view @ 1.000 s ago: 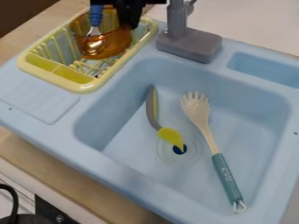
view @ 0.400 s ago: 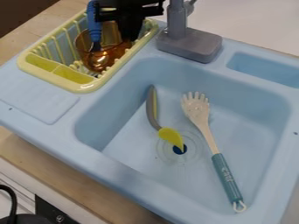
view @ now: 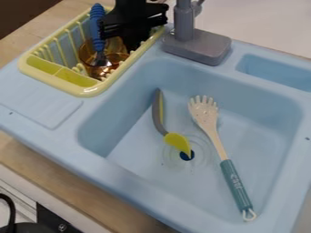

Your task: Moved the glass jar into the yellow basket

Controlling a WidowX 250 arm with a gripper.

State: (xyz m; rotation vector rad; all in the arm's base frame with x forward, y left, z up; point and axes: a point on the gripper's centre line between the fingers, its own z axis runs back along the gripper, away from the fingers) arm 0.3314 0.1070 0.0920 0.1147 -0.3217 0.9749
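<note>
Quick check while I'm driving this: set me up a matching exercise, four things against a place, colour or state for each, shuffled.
1. Glass jar
2. Pronged server
3. Faucet
4. Gray-handled utensil

A. Has a teal handle
B. Yellow end beside the drain
C. Amber, in the yellow basket
D. Gray, standing at the far edge of the basin

Pairs: 1-C, 2-A, 3-D, 4-B

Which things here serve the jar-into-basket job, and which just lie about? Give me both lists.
For the job:
jar, inside the basket
basket
pincer, at the basket

Just about:
blue-handled utensil, leaning at the jar
spoon, in the sink
fork, in the sink
tap
</note>
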